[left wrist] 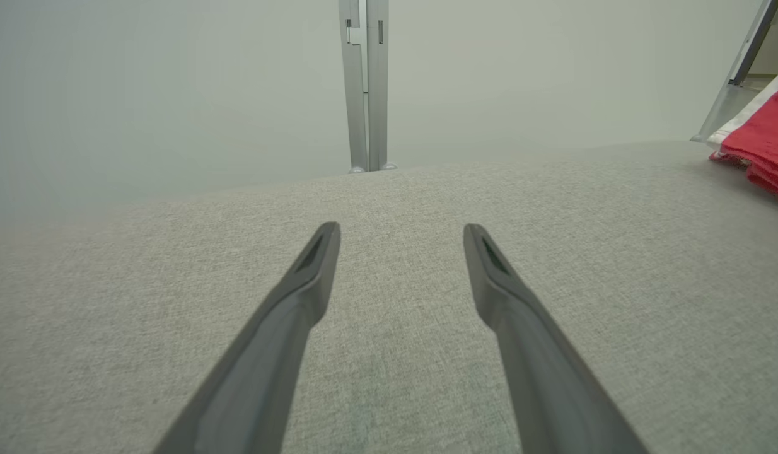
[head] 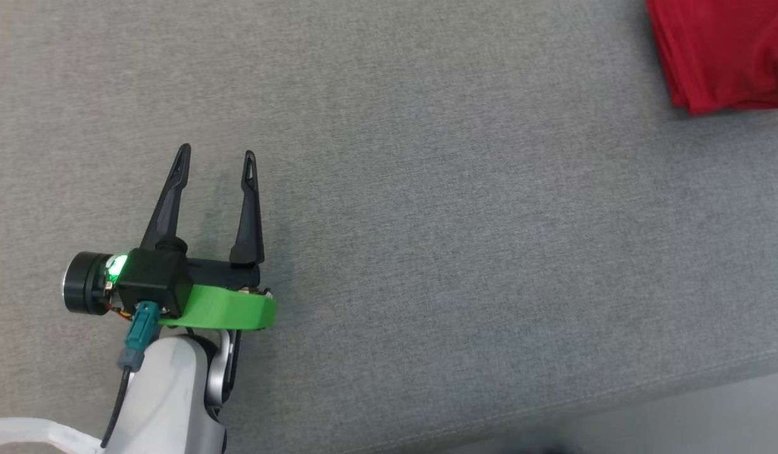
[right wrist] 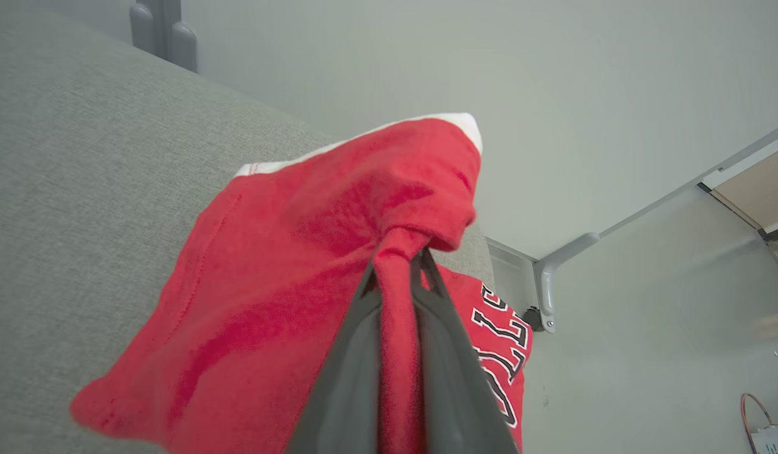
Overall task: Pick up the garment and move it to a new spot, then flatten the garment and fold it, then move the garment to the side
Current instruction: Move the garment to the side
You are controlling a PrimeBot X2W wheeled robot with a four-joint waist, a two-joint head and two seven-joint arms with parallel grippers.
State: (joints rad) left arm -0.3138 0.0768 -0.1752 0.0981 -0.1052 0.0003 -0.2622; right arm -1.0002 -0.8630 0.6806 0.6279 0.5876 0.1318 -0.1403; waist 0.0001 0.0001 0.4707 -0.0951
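With right jaws clamped on the red garment (right wrist: 269,284) at the grey surface's (head: 427,189) edge and left jaws apart, flattening and folding seem done.

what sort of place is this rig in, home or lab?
Likely a lab test cell, not a home: a grey fabric-covered surface, bare pale walls with metal frame posts, and a bare wired board nearby.

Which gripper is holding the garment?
The right gripper, shut on a fold of the red garment; the left gripper stands open above the grey surface, holding nothing.
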